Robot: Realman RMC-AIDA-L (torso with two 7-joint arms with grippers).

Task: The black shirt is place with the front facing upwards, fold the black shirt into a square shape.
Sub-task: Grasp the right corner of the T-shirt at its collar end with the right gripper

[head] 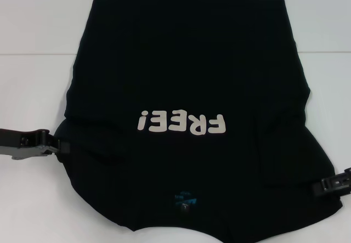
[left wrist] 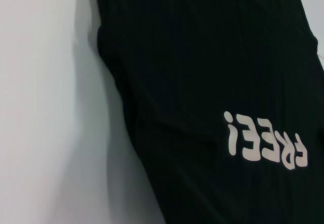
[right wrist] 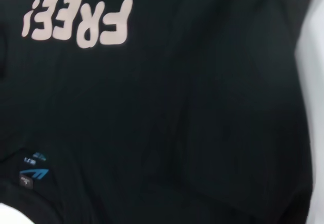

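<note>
The black shirt point(head: 186, 62) lies flat on the white table point(head: 33, 34), front up, with its collar towards me. Its pale "FREE!" lettering point(head: 182, 123) reads upside down from here, and a small blue neck label point(head: 185, 199) shows near the collar. My left gripper point(head: 59, 146) touches the shirt's left edge level with the chest. My right gripper point(head: 321, 188) sits at the shirt's right edge, closer to the collar. The left wrist view shows the shirt point(left wrist: 212, 57) and its lettering point(left wrist: 266, 143). The right wrist view shows the shirt point(right wrist: 202, 133), lettering point(right wrist: 76, 24) and label point(right wrist: 33, 173).
Bare white table surface point(head: 323, 45) surrounds the shirt on the left, right and far sides. A faint seam line point(head: 33, 54) crosses the table on the left. The shirt's near edge runs out of the head view.
</note>
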